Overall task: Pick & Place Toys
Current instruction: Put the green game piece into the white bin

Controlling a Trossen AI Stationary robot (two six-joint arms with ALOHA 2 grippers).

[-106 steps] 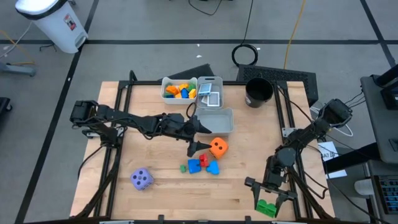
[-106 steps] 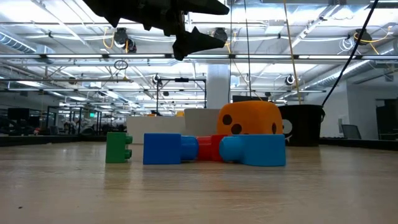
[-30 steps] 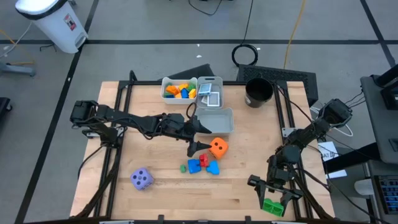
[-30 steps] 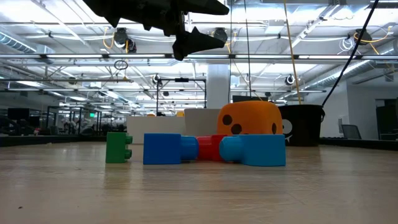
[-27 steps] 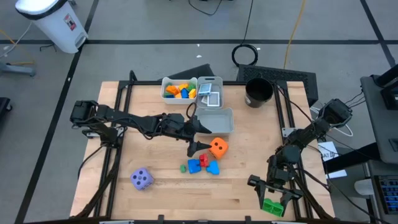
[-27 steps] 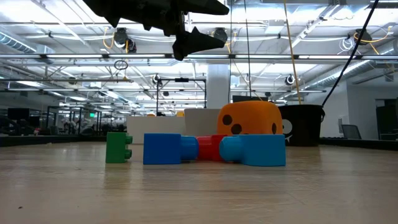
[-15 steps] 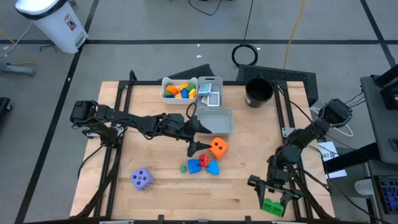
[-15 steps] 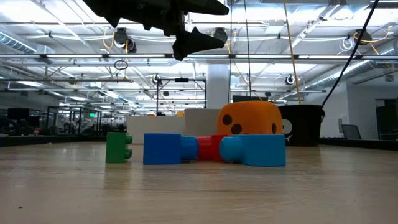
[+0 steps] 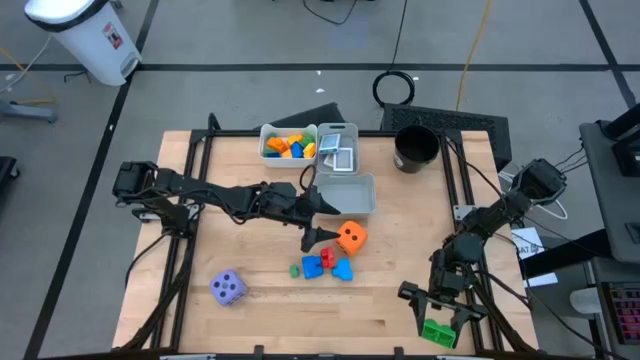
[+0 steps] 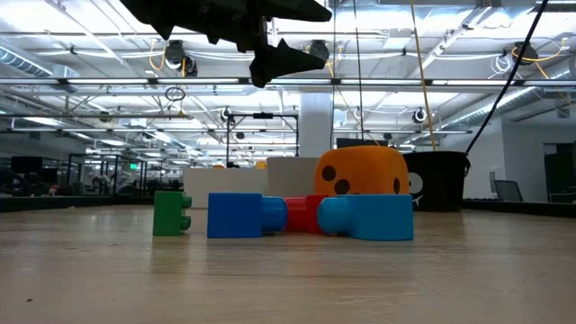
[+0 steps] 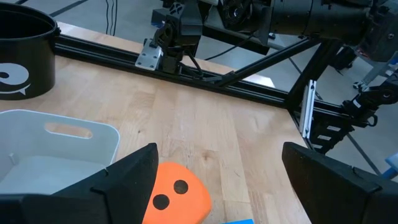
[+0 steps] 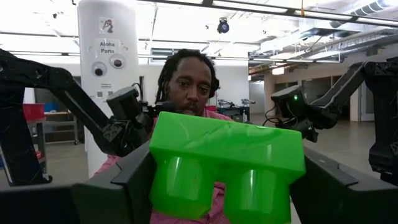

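A pale wooden desk [image 9: 250, 315] stands on a grey floor. Near its far edge sit three rectangular plastic bins: a white bin [image 9: 268, 150], a grey bin [image 9: 351, 133] touching it, and a second white bin [image 9: 362, 194] just in front of them. A black cup [image 9: 416, 148] stands beside these. A white trash can [image 9: 85, 36] stands on the floor, well apart. A person [image 12: 186, 81] shows beyond the desk.

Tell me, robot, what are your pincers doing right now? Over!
Left pincer open above orange die. Right pincer shut on green block, near table edge. Nothing in the way.
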